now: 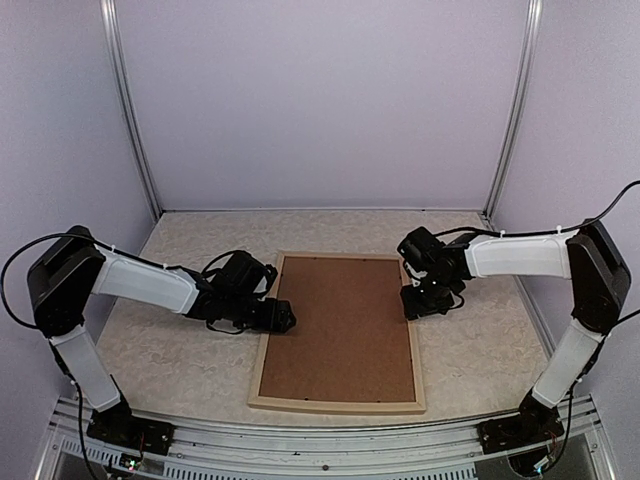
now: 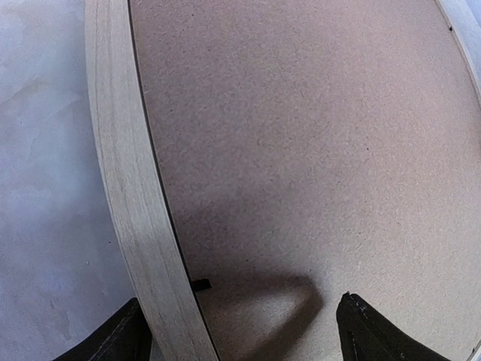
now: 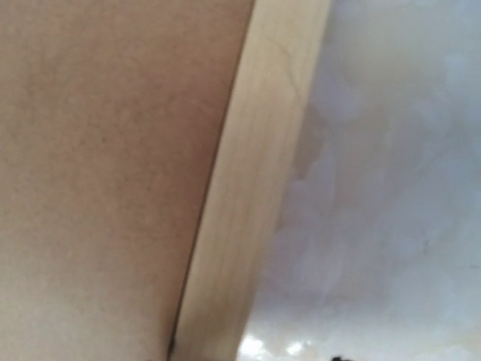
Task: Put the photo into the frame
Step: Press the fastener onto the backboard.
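Left wrist: frame edge lies within spread left hand.

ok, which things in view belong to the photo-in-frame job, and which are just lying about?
Job:
- frame, lying flat
- left gripper, fingers straddling its rail
- right gripper, at the opposite rail
- photo: not in view

Other:
- brown backing board inside the frame
- table
- enclosure walls

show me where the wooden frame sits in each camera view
top external: the frame lies flat in the picture's centre.
left wrist: its left rail curves from top left to bottom.
right wrist: its right rail runs diagonally down the middle.
shared landmark: the brown board inside the frame.
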Robot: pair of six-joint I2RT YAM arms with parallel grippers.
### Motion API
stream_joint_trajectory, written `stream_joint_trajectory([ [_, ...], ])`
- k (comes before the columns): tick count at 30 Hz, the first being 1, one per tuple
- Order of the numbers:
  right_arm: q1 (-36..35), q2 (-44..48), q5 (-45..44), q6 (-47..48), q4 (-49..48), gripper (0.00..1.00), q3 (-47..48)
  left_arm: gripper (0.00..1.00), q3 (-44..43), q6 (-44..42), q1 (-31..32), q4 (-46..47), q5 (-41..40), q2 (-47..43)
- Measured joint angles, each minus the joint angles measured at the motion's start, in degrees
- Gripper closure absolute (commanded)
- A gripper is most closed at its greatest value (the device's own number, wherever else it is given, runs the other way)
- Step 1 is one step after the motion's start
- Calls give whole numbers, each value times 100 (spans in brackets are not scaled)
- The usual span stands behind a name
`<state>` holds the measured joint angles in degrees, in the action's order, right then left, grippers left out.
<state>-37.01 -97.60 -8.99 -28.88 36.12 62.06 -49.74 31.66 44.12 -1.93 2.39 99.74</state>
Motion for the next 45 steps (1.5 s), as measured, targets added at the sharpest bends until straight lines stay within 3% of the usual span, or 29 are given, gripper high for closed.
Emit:
stream_joint_trajectory([
  [45,-155,-293,-442,-94,258,51,273,15,0,-2,76,-20,-111,0],
])
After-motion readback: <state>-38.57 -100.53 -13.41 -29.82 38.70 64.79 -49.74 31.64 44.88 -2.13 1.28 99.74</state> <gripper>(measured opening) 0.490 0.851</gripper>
